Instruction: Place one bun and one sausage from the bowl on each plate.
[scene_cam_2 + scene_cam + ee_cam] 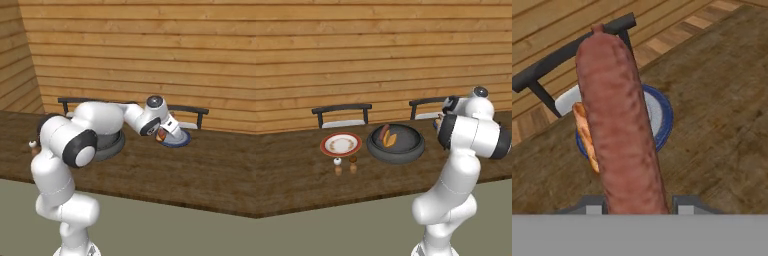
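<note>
Left base view gives us the widest layout: the long wooden table (301,175) carries the dark bowl (395,143) at its middle, where one sausage and one bun (390,139) wait, we judge for the red-rimmed white plate (341,144) just beside it, which is bare. Two small shakers (337,161) stand in front of that plate. Our arm (107,120) reaches out nearly level from the shoulder, across the front of the bowl toward the far right, wrist angled down over the blue plate (176,142). Hand view shows us why: our gripper (634,207) has its fingers clamped on the lower end of a sausage (619,125), held above the blue plate, where a bun (586,137) already lies, so the pair can be completed there.
</note>
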Tool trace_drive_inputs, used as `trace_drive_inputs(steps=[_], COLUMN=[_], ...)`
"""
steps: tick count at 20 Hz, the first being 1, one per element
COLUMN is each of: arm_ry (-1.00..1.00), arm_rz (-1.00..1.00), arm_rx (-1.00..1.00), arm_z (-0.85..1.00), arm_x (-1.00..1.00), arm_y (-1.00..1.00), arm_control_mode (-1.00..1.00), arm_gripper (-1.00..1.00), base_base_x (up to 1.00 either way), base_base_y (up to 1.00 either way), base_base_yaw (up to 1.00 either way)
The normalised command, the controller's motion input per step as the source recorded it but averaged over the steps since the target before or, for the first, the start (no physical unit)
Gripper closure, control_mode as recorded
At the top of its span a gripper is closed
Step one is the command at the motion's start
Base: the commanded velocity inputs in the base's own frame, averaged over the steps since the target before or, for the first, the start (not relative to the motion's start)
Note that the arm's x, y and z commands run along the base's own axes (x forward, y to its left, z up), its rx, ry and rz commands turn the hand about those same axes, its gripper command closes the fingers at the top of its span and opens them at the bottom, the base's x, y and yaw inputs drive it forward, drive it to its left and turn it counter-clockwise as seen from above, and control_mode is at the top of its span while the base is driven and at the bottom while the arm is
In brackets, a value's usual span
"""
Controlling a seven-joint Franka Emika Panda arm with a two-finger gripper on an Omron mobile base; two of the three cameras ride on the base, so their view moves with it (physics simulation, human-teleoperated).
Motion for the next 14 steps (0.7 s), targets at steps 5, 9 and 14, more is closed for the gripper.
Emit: trace_drive_inputs(steps=[5, 9, 14], arm_ry=[-0.01, 0.0, 0.0], arm_rz=[0.05, 0.03, 0.01], arm_rx=[0.0, 0.0, 0.0], arm_z=[-0.23, -0.14, -0.02], arm_x=[0.2, 0.14, 0.13], arm_y=[-0.06, -0.12, -0.03], arm_control_mode=[-1.0, -1.0, -1.0], arm_gripper=[1.0, 1.0, 1.0], base_base_x=[0.0, 0.0, 0.0], base_base_y=[0.0, 0.0, 0.0], base_base_yaw=[0.0, 0.0, 0.0])
